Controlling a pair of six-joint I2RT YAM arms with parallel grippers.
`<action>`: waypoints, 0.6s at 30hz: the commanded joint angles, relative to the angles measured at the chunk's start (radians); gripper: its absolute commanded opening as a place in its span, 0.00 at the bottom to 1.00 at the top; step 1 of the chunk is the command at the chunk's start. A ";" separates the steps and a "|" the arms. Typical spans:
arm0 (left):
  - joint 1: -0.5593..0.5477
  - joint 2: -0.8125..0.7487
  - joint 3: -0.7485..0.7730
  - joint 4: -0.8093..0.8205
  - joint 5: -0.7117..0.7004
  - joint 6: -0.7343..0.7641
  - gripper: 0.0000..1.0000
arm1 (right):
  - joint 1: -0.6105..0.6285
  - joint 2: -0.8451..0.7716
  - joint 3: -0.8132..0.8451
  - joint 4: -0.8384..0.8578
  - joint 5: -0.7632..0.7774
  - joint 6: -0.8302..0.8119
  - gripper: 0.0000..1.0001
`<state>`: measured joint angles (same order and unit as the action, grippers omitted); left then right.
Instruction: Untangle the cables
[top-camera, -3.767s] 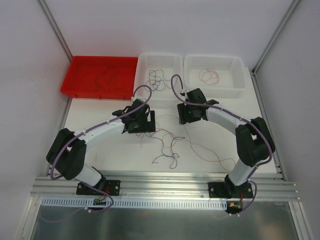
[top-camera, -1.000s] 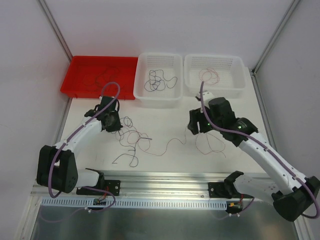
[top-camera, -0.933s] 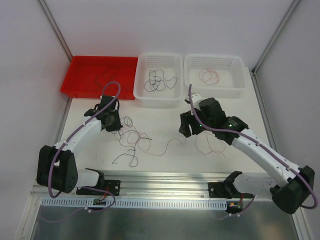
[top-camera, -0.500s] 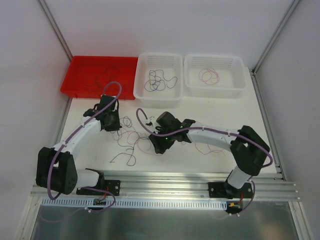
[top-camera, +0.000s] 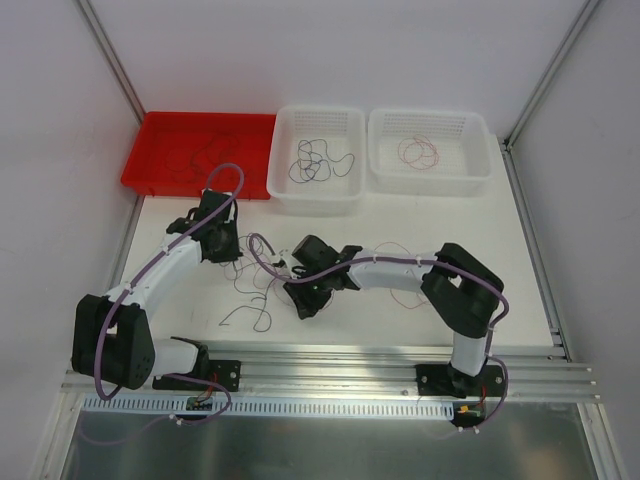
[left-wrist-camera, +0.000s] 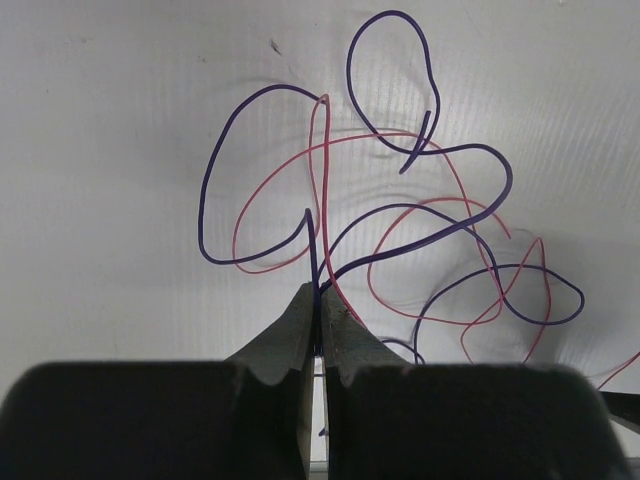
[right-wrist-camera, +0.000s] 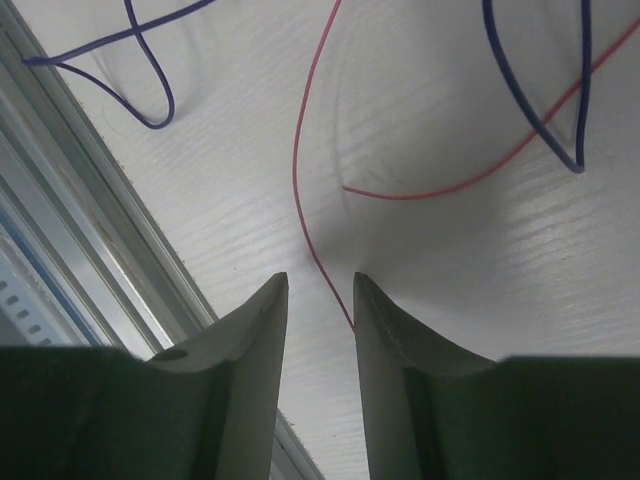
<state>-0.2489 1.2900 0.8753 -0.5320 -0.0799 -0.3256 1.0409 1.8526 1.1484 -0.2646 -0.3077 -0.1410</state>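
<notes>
The cables are thin curly red and dark purple wires in a loose tangle (top-camera: 258, 275) on the white table between the two arms. My left gripper (top-camera: 222, 250) (left-wrist-camera: 318, 290) is shut on a purple cable (left-wrist-camera: 203, 215), with a red cable (left-wrist-camera: 321, 180) running along its right finger. My right gripper (top-camera: 302, 303) (right-wrist-camera: 320, 280) hangs low over the tangle's right side. Its jaws are open with a narrow gap. A red cable (right-wrist-camera: 296, 160) runs into that gap and lies against the right finger. More red strands (top-camera: 405, 290) lie behind the right forearm.
At the back stand a red tray (top-camera: 150, 135), a white basket (top-camera: 345, 120) holding dark cables and a second white basket (top-camera: 470, 130) holding red cables. The metal rail (top-camera: 330, 360) (right-wrist-camera: 90, 200) of the table's near edge lies just beyond the right fingers.
My right arm swung from the table's right side leftward to the tangle and lowered, and its jaws narrowed. The left arm shifted left and its jaws closed.
</notes>
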 joint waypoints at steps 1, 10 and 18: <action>-0.003 -0.018 -0.007 -0.002 -0.014 0.014 0.00 | 0.004 0.022 0.036 0.021 -0.045 -0.006 0.34; -0.003 -0.009 -0.010 0.000 -0.050 0.020 0.00 | -0.004 -0.311 0.030 -0.135 0.067 -0.068 0.01; -0.001 -0.017 -0.015 -0.005 -0.122 0.036 0.00 | -0.201 -0.748 0.103 -0.311 0.130 -0.104 0.01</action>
<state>-0.2489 1.2900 0.8677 -0.5316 -0.1425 -0.3187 0.9092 1.2171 1.2003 -0.4835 -0.2092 -0.2134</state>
